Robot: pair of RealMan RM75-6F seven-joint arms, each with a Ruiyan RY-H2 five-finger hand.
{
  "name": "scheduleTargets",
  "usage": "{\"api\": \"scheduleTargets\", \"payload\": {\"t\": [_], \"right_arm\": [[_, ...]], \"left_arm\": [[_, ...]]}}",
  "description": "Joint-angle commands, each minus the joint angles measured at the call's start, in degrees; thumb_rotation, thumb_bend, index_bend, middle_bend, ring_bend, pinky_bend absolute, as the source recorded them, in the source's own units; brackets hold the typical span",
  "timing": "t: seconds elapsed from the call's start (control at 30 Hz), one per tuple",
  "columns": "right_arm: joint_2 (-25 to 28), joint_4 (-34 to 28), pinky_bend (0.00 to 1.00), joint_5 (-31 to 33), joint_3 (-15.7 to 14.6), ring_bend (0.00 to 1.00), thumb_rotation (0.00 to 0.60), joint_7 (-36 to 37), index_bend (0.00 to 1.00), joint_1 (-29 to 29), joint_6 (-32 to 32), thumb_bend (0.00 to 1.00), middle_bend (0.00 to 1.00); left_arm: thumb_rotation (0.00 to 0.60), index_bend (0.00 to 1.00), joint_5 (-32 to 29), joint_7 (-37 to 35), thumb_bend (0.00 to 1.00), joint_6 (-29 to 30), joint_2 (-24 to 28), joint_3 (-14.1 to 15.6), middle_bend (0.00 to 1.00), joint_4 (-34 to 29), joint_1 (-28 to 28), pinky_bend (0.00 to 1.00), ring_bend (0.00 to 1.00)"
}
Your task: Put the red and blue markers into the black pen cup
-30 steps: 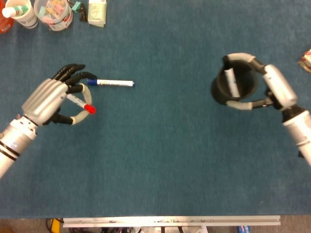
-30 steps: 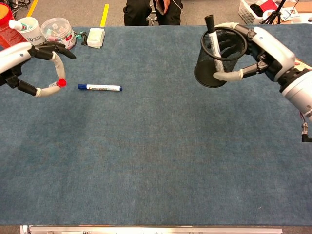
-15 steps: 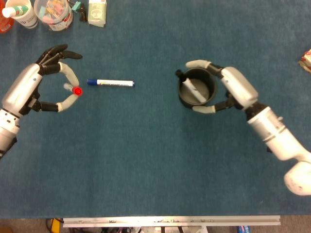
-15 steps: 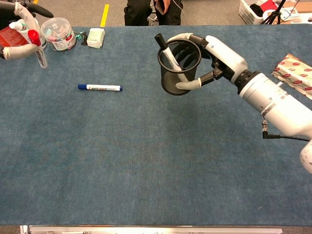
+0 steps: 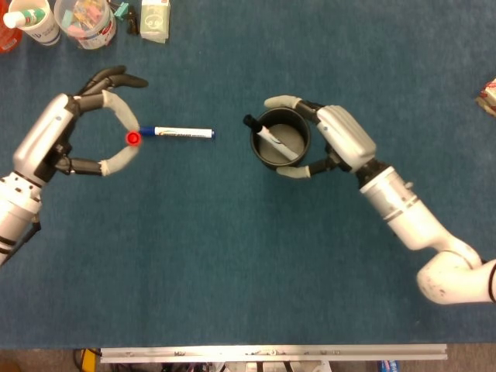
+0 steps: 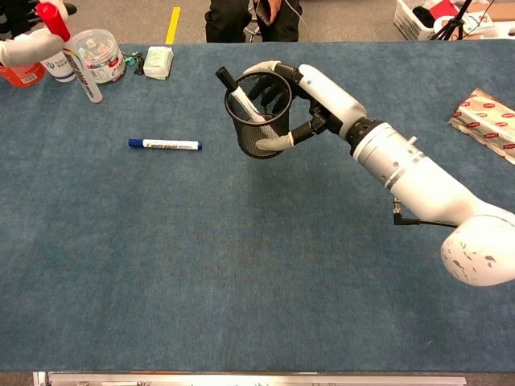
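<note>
The red marker (image 5: 132,138) is pinched between the thumb and a finger of the left hand (image 5: 58,139), raised above the table (image 5: 248,263); in the head view only its red cap faces the camera, and in the chest view it hangs with the cap uppermost. The blue marker (image 5: 177,132) lies flat on the table just to the right of the left hand, its blue cap pointing toward that hand, touched by neither hand. The black pen cup (image 5: 280,139), a mesh cylinder, is gripped by the right hand (image 5: 341,139), whose fingers wrap the far rim and whose thumb presses the near wall. It sits to the right of the blue marker, well apart from it, and appears lifted off the table and tilted toward the left hand. Inside the cup leans a black-capped marker (image 5: 270,138), its cap projecting past the rim. At the far left corner of the table, beyond the left hand, stand a white bottle (image 5: 32,18), a clear tub (image 5: 85,22) of small coloured items, and a pale packet (image 5: 155,20). A red-printed wrapper (image 6: 486,115) lies at the table's right edge, beyond the right arm.
</note>
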Motion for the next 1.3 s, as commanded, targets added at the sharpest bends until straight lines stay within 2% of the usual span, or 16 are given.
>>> {"api": "scheduleTargets", "payload": {"t": [0.03, 0.6, 1.3], "right_arm": [[-1.6, 0.9, 0.36, 1.2, 0.8, 0.34, 0.600, -0.9, 0.47, 0.9, -0.8, 0.51, 0.43], [-9.5, 5.3, 0.37, 4.6, 3.0, 0.34, 0.600, -3.2, 0.47, 4.2, -2.8, 0.51, 0.43], [-12.5, 5.6, 0.37, 6.2, 4.4, 0.34, 0.600, -3.2, 0.47, 4.9, -2.4, 0.51, 0.43]], "left_arm": [[0.600, 0.64, -0.2, -0.6, 0.34, -0.8, -0.7, -0.5, 0.22, -0.6, -0.4, 0.05, 0.06], [0.600, 0.64, -2.1, -2.4, 0.33, -6.0, -6.0, -3.5, 0.22, -2.0, -3.9, 0.05, 0.06], [0.600, 0.64, -2.9, -4.2, 0.33, -9.6, -9.5, -5.4, 0.22, -1.0, -6.7, 0.05, 0.06]]}}
